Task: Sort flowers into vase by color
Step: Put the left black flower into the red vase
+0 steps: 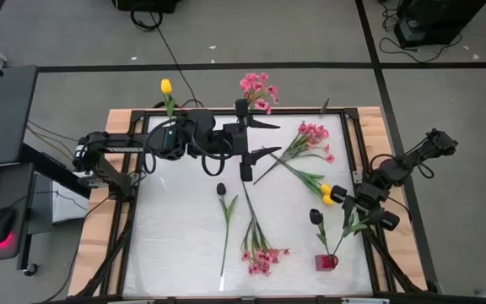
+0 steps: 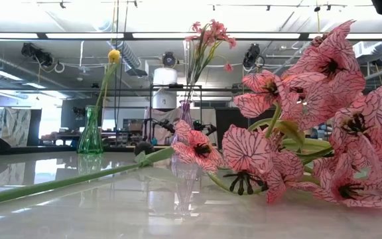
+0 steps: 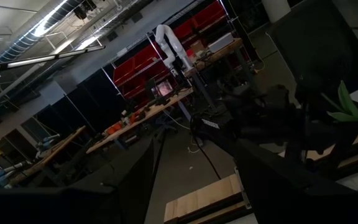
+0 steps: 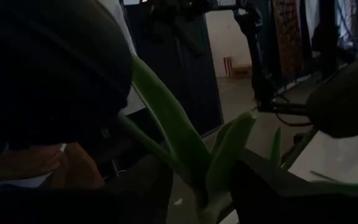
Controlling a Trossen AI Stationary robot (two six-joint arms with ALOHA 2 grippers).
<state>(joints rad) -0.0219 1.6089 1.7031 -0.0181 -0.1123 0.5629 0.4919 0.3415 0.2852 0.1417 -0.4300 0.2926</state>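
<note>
The right gripper (image 1: 359, 213) sits at the worktop's four o'clock, jaws part-open around a leafy stem (grip uncertain), stem running toward the red vase (image 1: 326, 262) at five.

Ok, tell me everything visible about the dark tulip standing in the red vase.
The dark tulip has an almost black bloom on a thin green stem with long leaves. It stands tilted in the small red vase near the table's right front corner, bloom leaning left. The right gripper sits around the other leafy stem in the vase, fingers partly apart. A yellow tulip lies just behind it.
</note>
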